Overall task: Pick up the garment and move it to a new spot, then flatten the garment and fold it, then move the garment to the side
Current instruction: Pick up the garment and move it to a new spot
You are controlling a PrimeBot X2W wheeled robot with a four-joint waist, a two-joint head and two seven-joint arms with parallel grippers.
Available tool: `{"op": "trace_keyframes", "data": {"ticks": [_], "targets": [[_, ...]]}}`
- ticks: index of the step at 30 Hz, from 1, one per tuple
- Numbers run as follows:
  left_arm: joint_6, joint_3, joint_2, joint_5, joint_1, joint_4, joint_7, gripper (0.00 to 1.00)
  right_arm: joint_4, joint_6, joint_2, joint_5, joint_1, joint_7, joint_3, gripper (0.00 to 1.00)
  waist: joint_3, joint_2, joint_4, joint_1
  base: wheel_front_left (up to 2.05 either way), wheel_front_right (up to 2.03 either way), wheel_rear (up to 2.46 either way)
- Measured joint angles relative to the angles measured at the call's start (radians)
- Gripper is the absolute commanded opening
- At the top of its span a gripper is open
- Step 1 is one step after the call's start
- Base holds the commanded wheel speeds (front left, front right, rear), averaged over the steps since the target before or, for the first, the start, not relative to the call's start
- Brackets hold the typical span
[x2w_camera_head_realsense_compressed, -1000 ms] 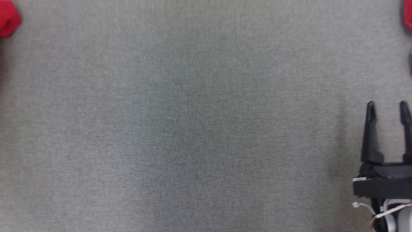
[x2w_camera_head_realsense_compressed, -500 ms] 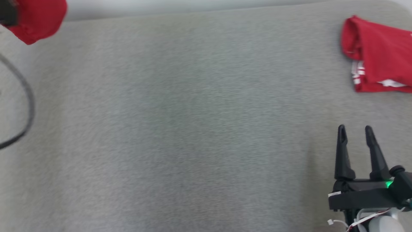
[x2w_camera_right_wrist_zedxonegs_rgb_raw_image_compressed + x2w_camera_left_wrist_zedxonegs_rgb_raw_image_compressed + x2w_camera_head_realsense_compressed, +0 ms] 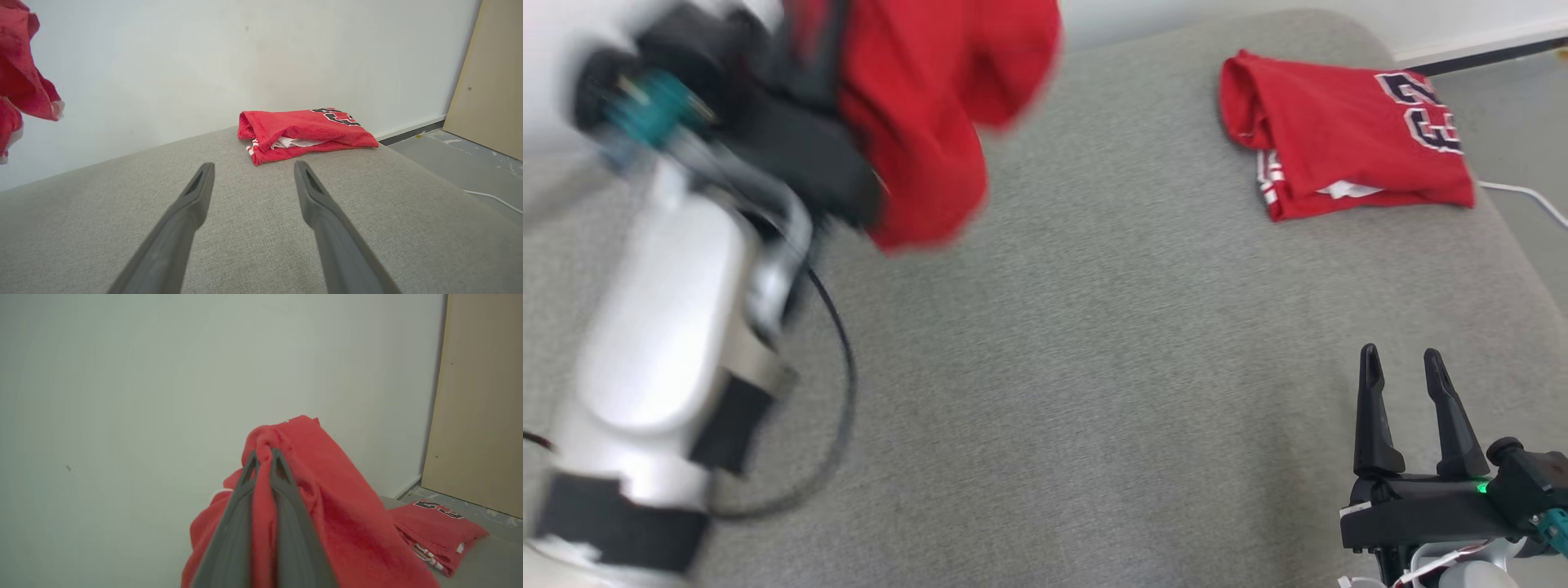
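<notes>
Your left wrist view shows what the blurred head view hides: the left gripper [image 3: 264,454] clenched on the red garment [image 3: 335,506], raised before the white wall [image 3: 122,396]. Your right gripper [image 3: 1401,363] stands released over the grey cushion [image 3: 1094,367], with a folded jersey [image 3: 1347,122] at its far corner.

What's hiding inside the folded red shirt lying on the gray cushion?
A bit of white cloth and a red-and-white striped edge peek out of the folded red shirt. Anything deeper is covered.

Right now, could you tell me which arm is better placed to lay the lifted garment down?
Left: the left gripper is shut on the red garment above the cushion; right gripper is open and empty.
</notes>
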Motion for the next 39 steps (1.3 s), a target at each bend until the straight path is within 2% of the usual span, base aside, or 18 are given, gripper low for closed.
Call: {"op": "trace_keyframes", "data": {"ticks": [5, 11, 17, 18, 19, 23, 27, 33, 39], "targets": [[0.018, -0.046, -0.06, -0.02, 0.157, -0.018, -0.022, 0.0, 0.0, 0.0, 0.0, 0.009, 0.004, -0.001, -0.009, 1.0, -0.025, 0.0, -0.018, -0.0001, 0.0, 0.0, 0.0], [0.04, -0.094, -0.088, -0.034, 0.37, 0.022, -0.072, 0.0, -0.006, 0.0, 0.001, 0.01, 0.009, -0.001, -0.005, 1.0, -0.027, 0.0001, 0.003, 0.0, 0.0, 0.0, 0.0], [0.033, -0.158, -0.116, -0.029, 0.494, 0.089, -0.109, 0.0, -0.001, 0.0, 0.001, 0.007, 0.002, -0.001, 0.001, 1.0, -0.027, 0.0001, 0.022, 0.0001, 0.0, 0.0, 0.0], [0.029, -0.167, -0.119, -0.028, 0.505, 0.105, -0.116, 0.31, 0.0, 0.0, 0.001, 0.007, -0.001, -0.001, 0.003, 1.0, -0.028, 0.0001, 0.024, 0.0001, 0.0, 0.0, 0.0], [0.025, -0.172, -0.124, -0.028, 0.514, 0.117, -0.125, 1.0, 0.001, 0.0, 0.001, 0.006, -0.002, -0.001, 0.005, 1.0, -0.03, 0.0001, 0.027, 0.0001, 0.0, 0.0, 0.0], [0.021, -0.171, -0.142, -0.027, 0.515, 0.13, -0.168, 1.0, 0.002, 0.0, 0.001, -0.001, -0.002, -0.001, 0.009, 1.0, -0.042, 0.0001, 0.038, 0.0001, 0.0, 0.0, 0.0], [0.036, -0.128, -0.145, -0.02, 0.503, 0.082, -0.194, 1.0, 0.001, 0.0, 0.001, -0.009, 0.005, -0.001, 0.002, 1.0, -0.058, 0.0001, 0.059, 0.0001, 0.0, 0.0, 0.0], [0.07, -0.009, -0.097, 0.011, 0.544, -0.06, -0.201, 1.0, -0.001, 0.0, 0.001, -0.012, 0.018, -0.001, 0.009, 1.0, -0.087, 0.0, 0.101, 0.0, 0.0, 0.0, 0.0], [0.078, 0.105, -0.05, 0.051, 0.665, -0.153, -0.201, 1.0, 0.002, 0.0, -0.006, -0.015, 0.023, -0.001, 0.022, 1.0, -0.117, 0.0, 0.15, 0.0, 0.0, 0.0, 0.0]]}}
